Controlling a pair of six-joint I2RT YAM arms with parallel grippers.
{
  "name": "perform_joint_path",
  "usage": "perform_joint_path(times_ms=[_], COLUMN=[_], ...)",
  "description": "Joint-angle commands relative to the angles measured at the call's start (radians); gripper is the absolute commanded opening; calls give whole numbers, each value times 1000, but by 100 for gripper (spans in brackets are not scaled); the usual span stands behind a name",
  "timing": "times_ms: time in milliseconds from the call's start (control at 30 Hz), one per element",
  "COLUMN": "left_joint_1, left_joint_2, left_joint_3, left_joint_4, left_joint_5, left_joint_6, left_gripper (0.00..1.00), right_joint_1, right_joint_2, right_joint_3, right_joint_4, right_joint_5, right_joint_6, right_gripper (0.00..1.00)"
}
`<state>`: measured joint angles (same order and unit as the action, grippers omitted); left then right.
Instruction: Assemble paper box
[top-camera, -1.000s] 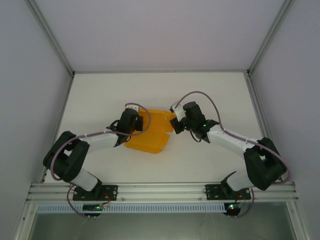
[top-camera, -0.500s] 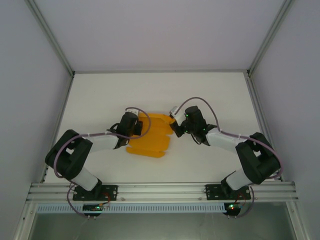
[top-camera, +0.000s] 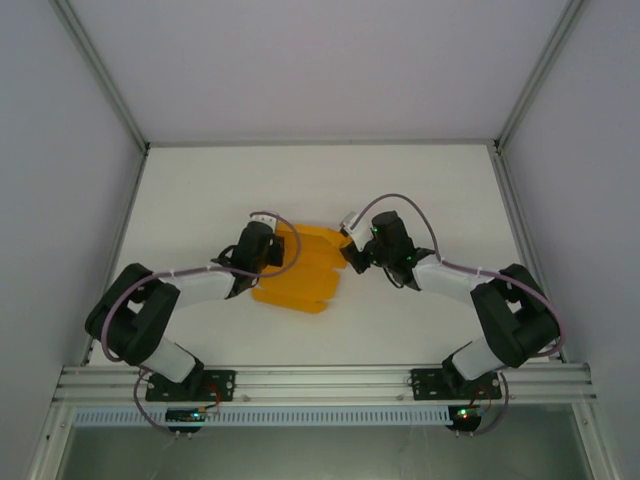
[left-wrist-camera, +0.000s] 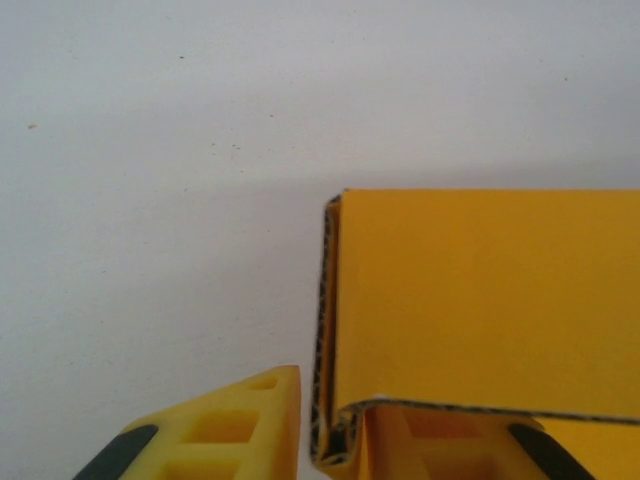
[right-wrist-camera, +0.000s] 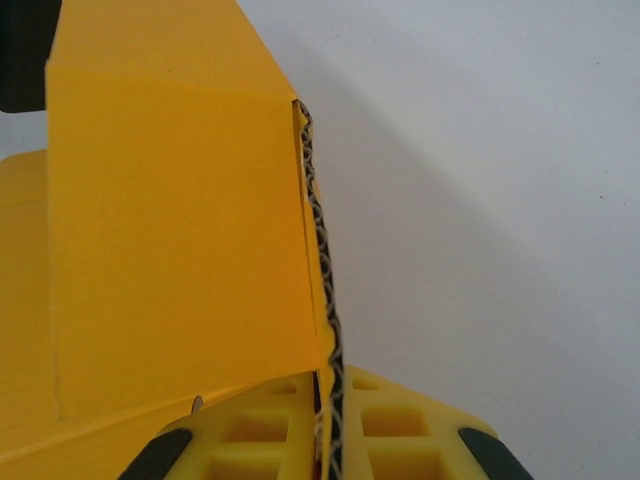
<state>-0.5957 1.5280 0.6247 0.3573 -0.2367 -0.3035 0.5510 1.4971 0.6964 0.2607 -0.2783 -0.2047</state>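
We find no legible text, label, brand mark, number or sign in any of the views. The paper box shows plain, unprinted orange-yellow card on every face we can see.

A white table sits inside pale walls. An aluminium rail runs along its near edge, with a slotted white strip just below it.

Bright, even light; soft shadows.
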Motion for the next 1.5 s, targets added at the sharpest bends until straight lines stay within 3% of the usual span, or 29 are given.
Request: perform_joint_path(times_ms=[0,133,200,300,433,667,833,1000,1167,1467], left_joint_1=[5,5,4,5,5,4,4,0,-12,-39], left_joint_2=[26,23,20,11,-3,-37,-53,-45,-36,-13], left_joint_3=[27,18,17,14,2,-6,-20,-10,10,58], left_joint_4=[32,69,69,60,51,-11,-12,-27,-67,-149], left_joint_5=[12,33,32,31,28,-31,-19,-10,-36,-71], left_joint_6=[15,22,25,29,18,-30,-42,-46,-47,-84], left_gripper=[20,11,6,0,0,0,0,0,1,1], right_joint_1=[-7,-8,-8,-8,-8,20,27,27,48,147], right_joint_2=[17,18,14,-11,-75,-282,-386,-273,-109,80], right_joint_3=[-2,-6,-3,-1,-32,-113,-128,-11,62,130], right_joint_4=[-35,-30,-36,-58,-92,-109,-47,-94,-87,17], right_joint_5=[-2,9,28,94,263,283,364,410,380,587], right_joint_6=[-21,-21,-9,41,169,240,288,310,299,248], right_gripper=[10,12,20,48,98,99,99,99,99,99])
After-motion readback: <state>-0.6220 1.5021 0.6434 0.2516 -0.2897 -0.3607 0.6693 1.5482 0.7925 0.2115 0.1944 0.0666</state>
